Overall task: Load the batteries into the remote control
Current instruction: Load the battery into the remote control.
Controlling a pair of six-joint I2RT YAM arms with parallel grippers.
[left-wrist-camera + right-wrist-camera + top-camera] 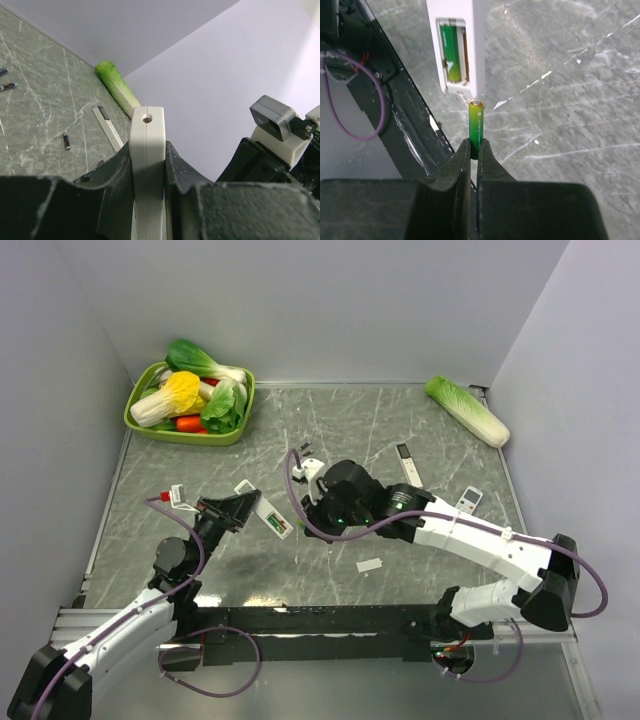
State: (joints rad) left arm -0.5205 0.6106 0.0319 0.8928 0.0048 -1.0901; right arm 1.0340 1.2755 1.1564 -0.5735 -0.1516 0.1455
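We grip a slim battery (476, 122), yellow-green at the top and darker green below, upright in our right hand (474, 149), whose jaws are closed on its lower end. Its tip sits just below the white remote (470, 30), whose open recess shows green. Our left hand (148, 162) clamps the remote edgewise above the table (580, 100). The battery's print is too small to read.

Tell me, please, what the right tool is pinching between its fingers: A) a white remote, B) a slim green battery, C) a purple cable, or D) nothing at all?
B: the right wrist view shows the right tool shut on the green battery, whose free end sits near the open recess at the end of the remote control.
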